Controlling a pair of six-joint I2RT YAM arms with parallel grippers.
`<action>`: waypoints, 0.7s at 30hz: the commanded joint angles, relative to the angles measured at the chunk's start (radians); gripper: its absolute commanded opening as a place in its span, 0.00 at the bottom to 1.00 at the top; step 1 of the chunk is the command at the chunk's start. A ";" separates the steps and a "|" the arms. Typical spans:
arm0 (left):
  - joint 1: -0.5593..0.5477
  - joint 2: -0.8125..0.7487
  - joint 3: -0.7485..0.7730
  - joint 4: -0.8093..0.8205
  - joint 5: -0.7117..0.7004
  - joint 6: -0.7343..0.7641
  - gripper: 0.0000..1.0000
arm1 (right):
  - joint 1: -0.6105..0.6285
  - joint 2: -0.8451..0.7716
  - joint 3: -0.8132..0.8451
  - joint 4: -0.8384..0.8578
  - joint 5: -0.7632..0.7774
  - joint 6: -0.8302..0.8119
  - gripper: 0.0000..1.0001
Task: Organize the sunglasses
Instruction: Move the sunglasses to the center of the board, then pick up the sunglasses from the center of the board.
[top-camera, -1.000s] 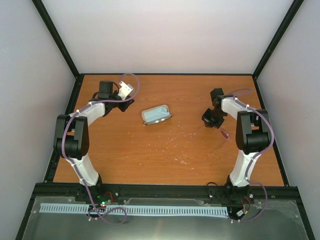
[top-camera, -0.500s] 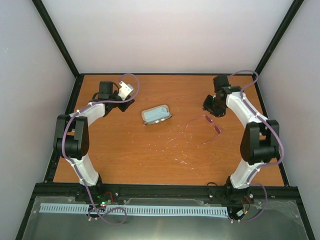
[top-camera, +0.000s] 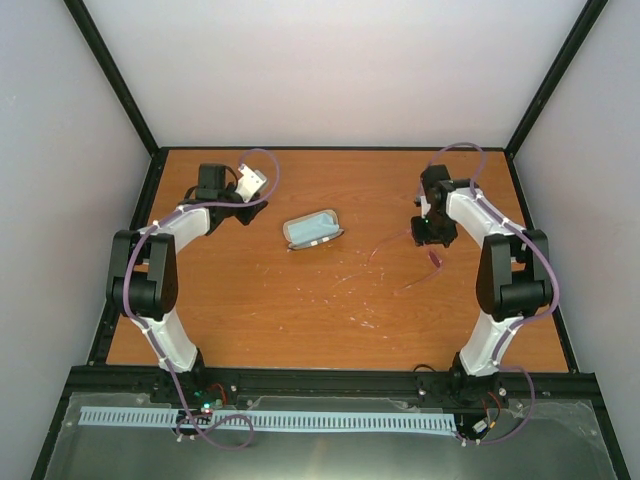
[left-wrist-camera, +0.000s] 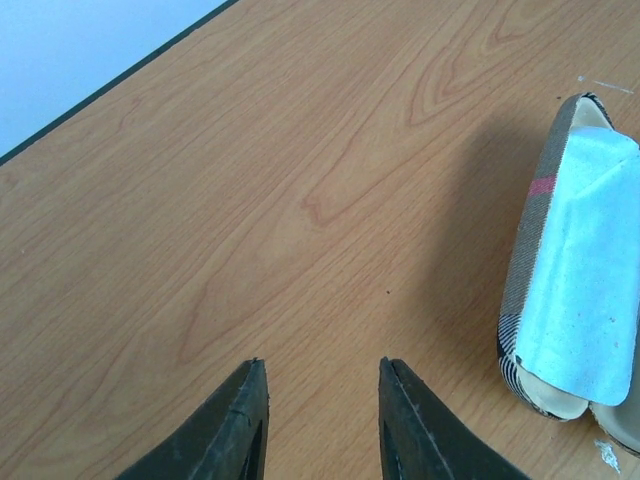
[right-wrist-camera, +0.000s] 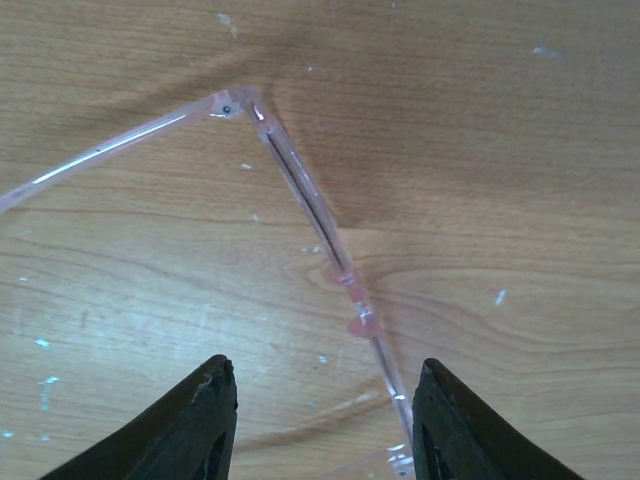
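Observation:
The sunglasses (top-camera: 434, 259) lie unfolded on the table at the right, thin pink frame with arms spread. In the right wrist view their front (right-wrist-camera: 300, 190) runs diagonally down between my fingers, with one arm stretching left. My right gripper (top-camera: 432, 234) (right-wrist-camera: 320, 378) is open and hovers low over the front of the sunglasses, without gripping them. The brown striped case (top-camera: 315, 229) (left-wrist-camera: 522, 270) lies near the middle with the light blue cloth (left-wrist-camera: 585, 270) in it. My left gripper (top-camera: 254, 206) (left-wrist-camera: 320, 365) is open and empty, left of the case.
Black frame rails (top-camera: 150, 200) border the wooden table (top-camera: 300, 310) on the left, right and back. White scuff marks dot the wood near the middle.
My right gripper lifted back off the sunglasses, leaving them lying open, and is now above their front. The left arm and the case have not moved.

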 joint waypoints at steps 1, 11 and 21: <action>0.003 -0.036 0.001 -0.021 -0.012 0.011 0.32 | -0.001 0.025 0.039 -0.012 0.089 -0.161 0.48; 0.003 -0.038 0.004 -0.040 -0.016 0.010 0.32 | -0.017 0.091 0.040 0.011 0.066 -0.169 0.47; 0.003 -0.025 0.015 -0.040 -0.016 0.012 0.32 | -0.017 0.147 0.062 0.021 0.067 -0.165 0.35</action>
